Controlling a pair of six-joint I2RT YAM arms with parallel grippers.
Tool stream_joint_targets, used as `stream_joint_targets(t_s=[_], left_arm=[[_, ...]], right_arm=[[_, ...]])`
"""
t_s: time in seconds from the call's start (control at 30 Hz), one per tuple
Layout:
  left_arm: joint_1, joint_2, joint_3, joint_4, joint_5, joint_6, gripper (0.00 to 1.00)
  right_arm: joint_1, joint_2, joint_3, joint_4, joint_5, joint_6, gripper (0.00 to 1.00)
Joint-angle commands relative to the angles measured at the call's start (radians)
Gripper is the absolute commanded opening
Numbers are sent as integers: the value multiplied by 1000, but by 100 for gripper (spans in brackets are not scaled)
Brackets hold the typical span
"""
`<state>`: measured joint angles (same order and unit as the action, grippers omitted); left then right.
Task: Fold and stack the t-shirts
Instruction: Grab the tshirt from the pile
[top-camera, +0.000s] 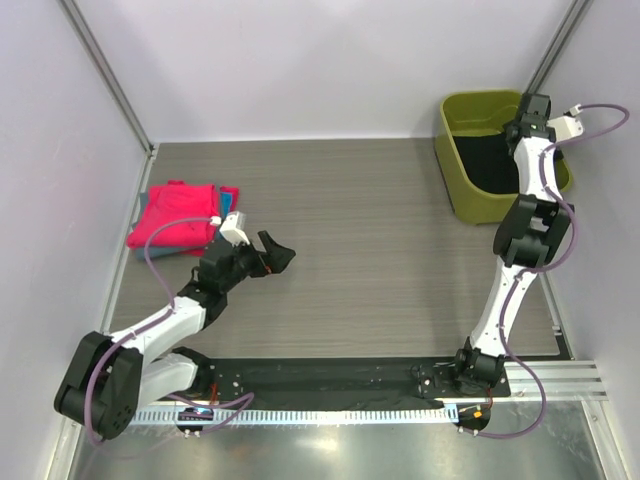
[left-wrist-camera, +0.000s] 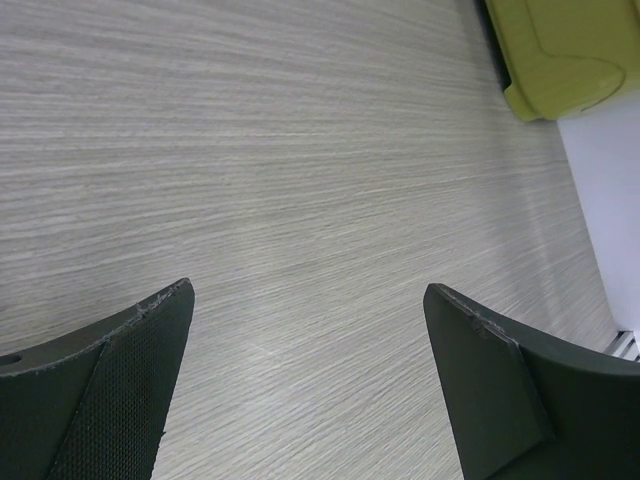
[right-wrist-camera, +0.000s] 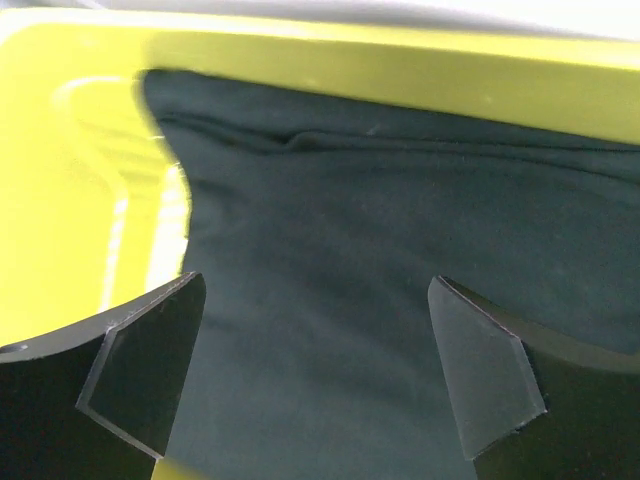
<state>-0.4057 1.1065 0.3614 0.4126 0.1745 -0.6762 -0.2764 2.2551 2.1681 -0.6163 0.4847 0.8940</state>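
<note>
Right gripper (right-wrist-camera: 315, 290): we noted the jaws spread wide and empty, hanging over the black t-shirt (right-wrist-camera: 350, 250). The shirt lay inside the olive-green tub (top-camera: 468, 208) at the far right corner of the table (top-camera: 400, 240). Left gripper (left-wrist-camera: 310, 300): likewise wide apart, holding nothing, low over bare wood-grain (left of centre). We recorded the hot-pink t-shirts (top-camera: 175, 222) folded in a stack by the left edge, with the blue t-shirt (top-camera: 232, 193) showing at the stack's rim.
</note>
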Motion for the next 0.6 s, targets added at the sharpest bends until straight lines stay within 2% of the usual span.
stream_joint_targets(t_s=[0.0,0.2,0.37,0.4,0.43,0.47,0.5,0.53,0.57], left_arm=[[1,-36,10,18,-24,-6,97],[1,-37,7,31,-26,-13,97],[2,-39,5,32,-29,-13,97],[1,-33,7,35,-26,-14,97],[1,-25,8,35,-24,-14,97],[2,-22,10,35,-23,-14,97],[1,-19,11,35,-21,-14,97],[1,-16,13,35,-21,-14,97],[1,-19,11,35,-23,-14,97]], right_arm=[[5,67,94,12,35,63,100],[3,213,128,32,101,121,100],[3,310,205,33,158,105,98],[3,314,203,35,163,102,93],[3,317,203,33,160,94,80],[3,320,202,32,154,94,73],[3,319,199,32,146,89,60],[5,308,190,33,134,83,37],[6,296,181,35,123,83,30]])
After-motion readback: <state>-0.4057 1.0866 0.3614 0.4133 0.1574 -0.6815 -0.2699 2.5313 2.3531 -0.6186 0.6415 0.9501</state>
